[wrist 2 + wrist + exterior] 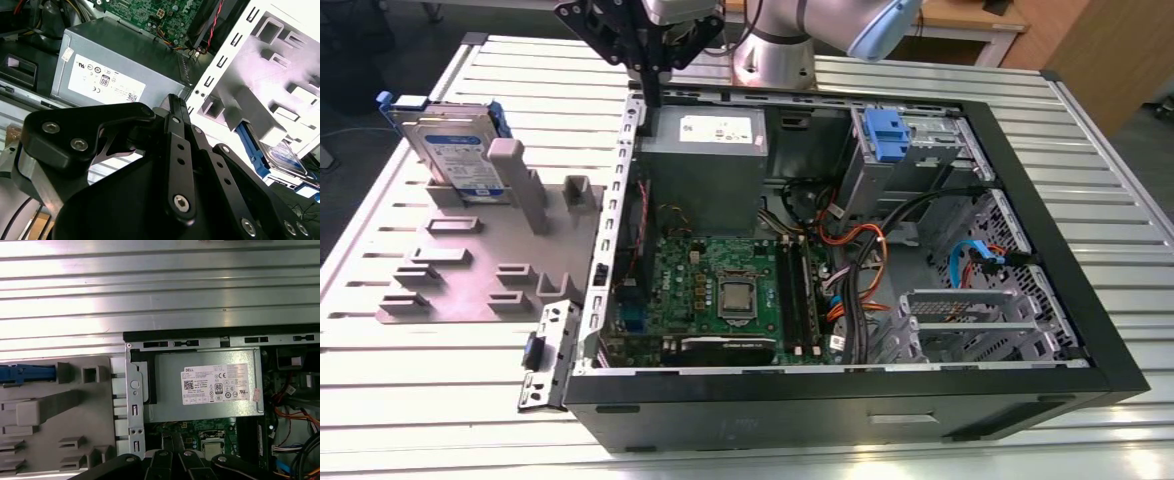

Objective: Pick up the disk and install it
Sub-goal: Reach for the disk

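Disk (458,150) stands upright, well apart from tool (648,62).

An open computer case (854,400) lies on the slatted table (440,400), with a fixture plate (467,270) just beside it on the exterior view's left. The disk (460,150) stands upright in a slot at the plate's far end. Inside the case, the power supply (707,150) sits behind the motherboard (720,290), and the drive cage (907,150) is to their right.
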### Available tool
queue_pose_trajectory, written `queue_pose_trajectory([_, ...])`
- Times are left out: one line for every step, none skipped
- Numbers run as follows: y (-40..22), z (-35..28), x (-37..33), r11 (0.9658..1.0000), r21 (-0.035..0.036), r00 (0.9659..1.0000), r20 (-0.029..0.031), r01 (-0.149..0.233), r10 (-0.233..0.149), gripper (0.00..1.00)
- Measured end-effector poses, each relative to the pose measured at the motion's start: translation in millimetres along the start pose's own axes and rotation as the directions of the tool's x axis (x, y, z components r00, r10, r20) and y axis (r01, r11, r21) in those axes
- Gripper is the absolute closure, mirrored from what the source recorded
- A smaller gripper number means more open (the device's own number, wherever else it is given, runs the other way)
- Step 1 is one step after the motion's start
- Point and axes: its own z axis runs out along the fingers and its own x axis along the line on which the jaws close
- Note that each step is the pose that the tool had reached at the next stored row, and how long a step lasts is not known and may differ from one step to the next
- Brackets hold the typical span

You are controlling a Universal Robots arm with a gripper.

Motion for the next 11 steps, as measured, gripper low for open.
queue_pose_trajectory([0.0,0.0,0.2,1.0000,0.0000,1.0000,0.0000,0.000,0.000,0.89])
queue_pose_trajectory([0.0,0.0,0.6,1.0000,0.0000,1.0000,0.0000,0.000,0.000,0.89])
queue_pose_trajectory([-0.1,0.0,0.8,1.0000,0.0000,1.0000,0.0000,0.000,0.000,0.89])
queue_pose_trajectory([-0.1,0.0,1.0,1.0000,0.0000,1.0000,0.0000,0.000,0.000,0.89])
queue_pose_trajectory([-0.1,0.0,1.3,1.0000,0.0000,1.0000,0.0000,0.000,0.000,0.89])
queue_pose_trajectory([-0.1,0.0,1.4,1.0000,0.0000,1.0000,0.0000,0.000,0.000,0.89])
queue_pose_trajectory([-0.1,0.0,1.6,1.0000,0.0000,1.0000,0.0000,0.000,0.000,0.89])
queue_pose_trajectory([-0.1,-0.1,1.8,1.0000,0.0000,1.0000,0.0000,0.000,0.000,0.89])
queue_pose_trajectory([-0.1,-0.1,2.0,1.0000,0.0000,1.0000,0.0000,0.000,0.000,0.89])
queue_pose_trajectory([-0.3,-0.1,3.6,1.0000,0.0000,1.0000,0.0000,0.000,0.000,0.89])
queue_pose_trajectory([-0.3,-0.1,4.2,1.0000,0.0000,1.0000,0.0000,0.000,0.000,0.89])
